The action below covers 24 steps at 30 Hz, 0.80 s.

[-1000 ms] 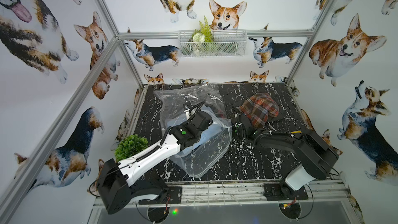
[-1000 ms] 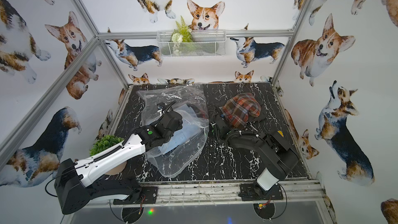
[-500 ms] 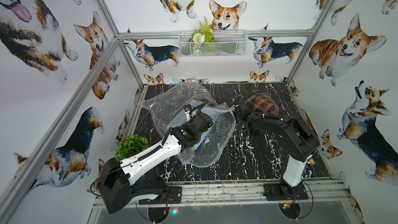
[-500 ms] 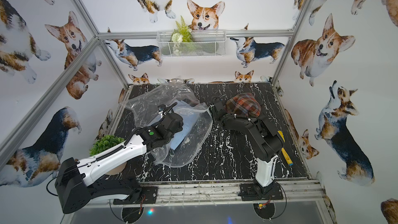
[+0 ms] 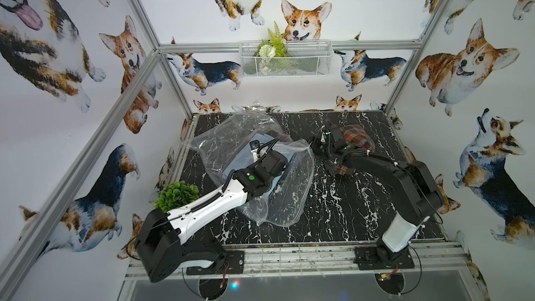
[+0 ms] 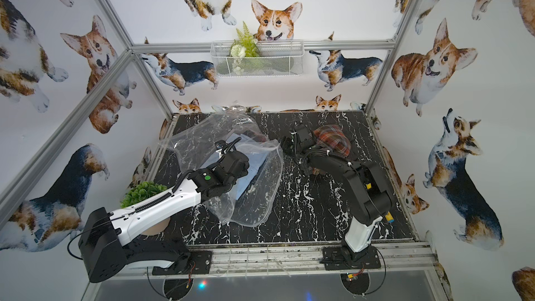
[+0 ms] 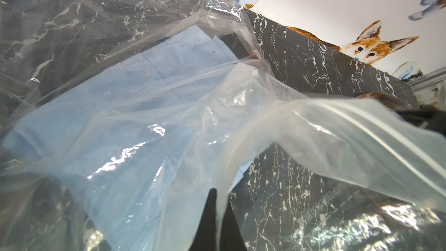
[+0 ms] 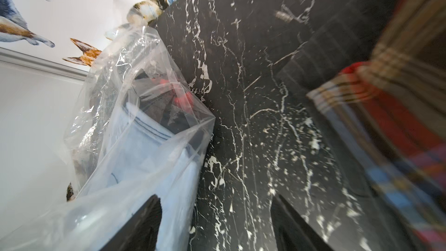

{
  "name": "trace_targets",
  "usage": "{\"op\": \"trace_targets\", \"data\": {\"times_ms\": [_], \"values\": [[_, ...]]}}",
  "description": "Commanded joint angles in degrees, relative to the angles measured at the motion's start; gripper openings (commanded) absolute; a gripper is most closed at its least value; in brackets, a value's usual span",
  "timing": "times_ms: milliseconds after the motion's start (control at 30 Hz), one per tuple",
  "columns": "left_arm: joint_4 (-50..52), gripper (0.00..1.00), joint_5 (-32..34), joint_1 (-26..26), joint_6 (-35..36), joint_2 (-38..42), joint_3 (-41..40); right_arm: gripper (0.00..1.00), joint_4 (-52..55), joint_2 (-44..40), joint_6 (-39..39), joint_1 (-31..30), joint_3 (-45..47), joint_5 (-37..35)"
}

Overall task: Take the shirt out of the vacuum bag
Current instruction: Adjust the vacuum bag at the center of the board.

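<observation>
Both top views hang high above the front edge of the worktop (image 5: 333, 212), tilted down toward the back wall (image 5: 304, 94) and far enough off to catch the whole worktop. They overlap almost completely, just nudged sideways from each other. The left wrist cam sits right up against the bag (image 7: 313, 129), looking out past the left pincer (image 7: 218, 223) to that back wall. The right wrist cam rides low and close over the worktop, also facing back, with the bag on one side and the plaid shirt (image 8: 398, 117) on the other. So both wrist views share bag, worktop and wall.
</observation>
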<state>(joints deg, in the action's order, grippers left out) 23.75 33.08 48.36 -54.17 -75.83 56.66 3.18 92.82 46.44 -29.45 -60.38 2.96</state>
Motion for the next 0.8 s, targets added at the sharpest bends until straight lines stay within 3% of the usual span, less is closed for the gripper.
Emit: {"op": "trace_targets", "data": {"times_ms": [0,200,400,567,767], "values": [[-1.36,0.0,-0.34,-0.02,-0.91,-0.95,0.79,0.75,5.41,-8.77,-3.18,0.22,5.2,-7.97],[-2.21,0.0,-1.03,-0.01,-0.19,-2.56,1.67,0.75,14.24,-30.21,-1.8,-2.34,10.74,-7.46],[-2.41,0.0,-1.18,-0.04,0.71,-3.45,2.27,0.75,16.39,-45.62,7.84,-20.87,15.49,-15.57],[-2.48,0.0,-1.68,-0.09,1.3,-3.03,1.87,0.75,13.13,-43.21,10.61,-30.99,17.49,-20.85],[-3.26,0.0,-2.23,-0.02,1.67,-0.72,0.19,0.75,4.8,-32.2,11.97,-34.82,16.56,-19.72]]}}
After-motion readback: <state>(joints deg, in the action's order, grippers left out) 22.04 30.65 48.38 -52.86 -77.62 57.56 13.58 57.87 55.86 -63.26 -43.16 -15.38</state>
